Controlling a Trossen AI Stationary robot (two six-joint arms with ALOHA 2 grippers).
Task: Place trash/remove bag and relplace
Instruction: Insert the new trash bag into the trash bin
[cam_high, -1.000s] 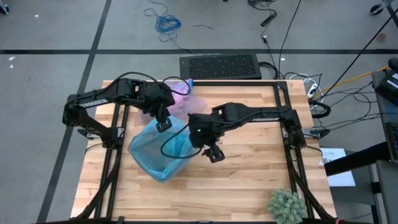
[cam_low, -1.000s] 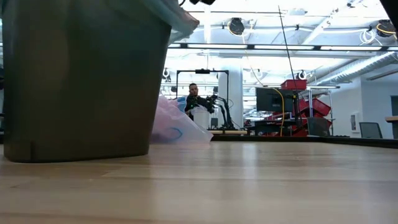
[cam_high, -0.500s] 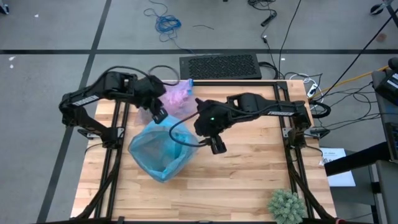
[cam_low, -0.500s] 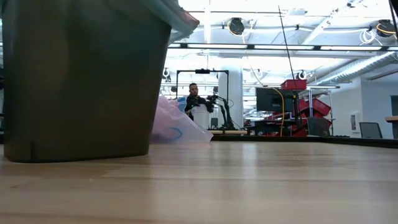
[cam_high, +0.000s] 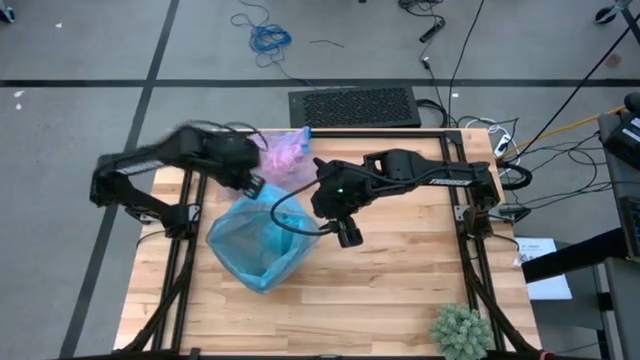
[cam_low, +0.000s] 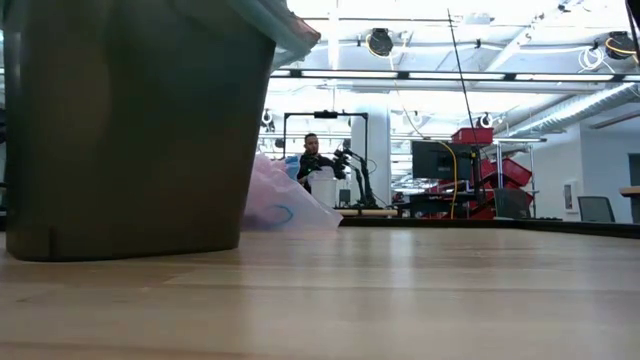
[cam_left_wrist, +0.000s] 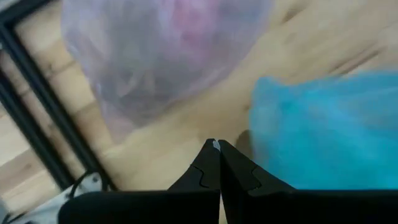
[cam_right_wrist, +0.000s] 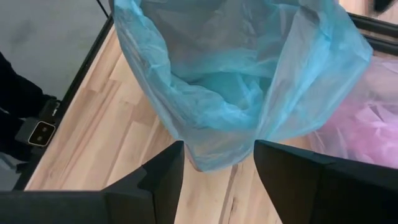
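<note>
- since a second ago the left gripper has pulled back from over the bin mouth toward 11 o'clock, and the right gripper has swung from 6 o'clock of its arm up to the bin's 3 o'clock edge, its fingers narrowing a little.
- the bin stands at 9 o'clock of the counter, already lined with the light blue bag, whose rim flares open over the top.
- the lavender-pink bag lies bunched at 12 o'clock near the counter's back edge, apart from the bin; probably set aside there as the removed liner.
- left fingers are pressed together with nothing between them, hovering over bare wood between the two bags.
- right fingers stand apart, open in the air beside the bin, clear of the blue bag's edge, likely lined up to tug the liner snug.
- no loose trash shows.
</note>
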